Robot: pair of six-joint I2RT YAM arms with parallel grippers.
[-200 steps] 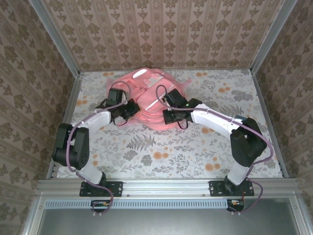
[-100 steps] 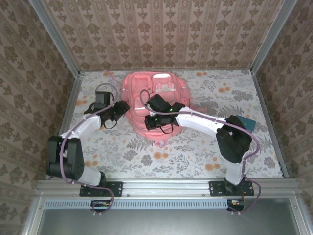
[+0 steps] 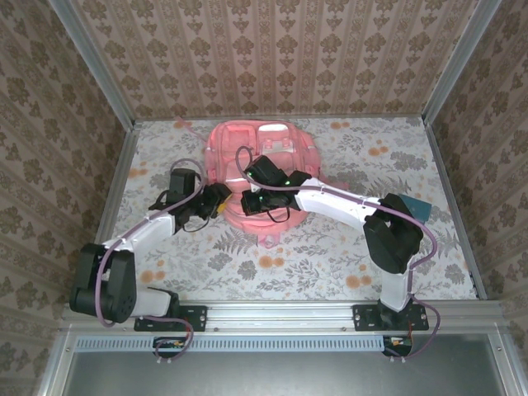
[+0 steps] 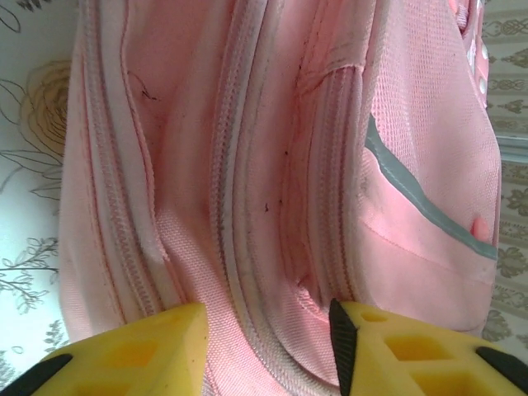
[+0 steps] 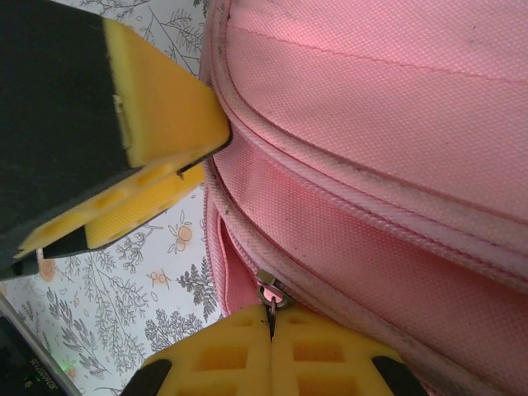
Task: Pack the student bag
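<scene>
Seen from the top camera, the student bag [image 3: 268, 148] lies flat on the floral table cloth [image 3: 330, 256], stretching away beyond both sets of fingers. The left gripper [image 3: 221, 202] sits at the bag's near left edge. The right gripper [image 3: 250, 205] is just beside it over the bag's near end, the two sets of fingertips close together. A dark-blue booklet [image 3: 412, 206] lies well apart from both grippers, behind the right arm's elbow. From this height I cannot tell how either pair of fingers stands. In the left wrist camera, the left gripper's two yellow fingers [image 4: 140, 346] stand apart. The pink fabric runs straight ahead of them, with several zip seams and padded ribs passing through the gap between the fingertips. A grey stripe [image 4: 421, 194] crosses the bag ahead of the right-hand finger. Floral cloth shows outside the left-hand finger. I cannot tell whether the pads press the fabric. In the right wrist camera, the right gripper's yellow fingers [image 5: 231, 359] are pressed together and pinch a small metal zip pull [image 5: 266, 290] between their tips. The zip line runs up and away from the tips along the bag's edge. The bag's pink body fills the space ahead and to the right of the fingers. One yellow-padded finger of the left gripper rests against the bag's edge ahead and to their left.
</scene>
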